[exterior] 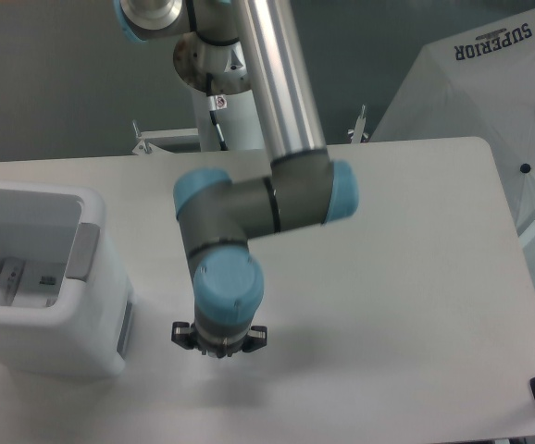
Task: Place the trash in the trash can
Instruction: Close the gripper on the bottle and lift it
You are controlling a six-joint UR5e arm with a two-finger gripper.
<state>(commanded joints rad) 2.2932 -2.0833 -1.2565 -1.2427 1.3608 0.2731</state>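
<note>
- Table (416,277): pale, matt top with rounded far-right corner; fills most of the view.
- Trash can (92,324): boxy white bin with thick rim and rounded corners, standing at the left edge of the table, partly cut off by the frame. A grey panel (84,251) sits on its right wall, near the rim.
- Pouch (29,278): flat white item with a small green mark, lying inside the trash can on its floor, seen through the open top.
- Bottle: not visible anywhere in this view; its place cannot be told.
- Arm (286,102): silver tube coming down from the far top, grey elbow and wrist links with light blue caps, folded over the middle-left of the table, just right of the trash can.
- Gripper (219,344): points down at the near part of the table, right of the trash can and apart from it. The blue wrist cap above hides most of it; only small dark parts stick out on each side. How wide the fingers stand, and whether anything is held, cannot be told.
- White canopy (480,83): folded fabric with printed lettering, beyond the far-right corner of the table.
</note>
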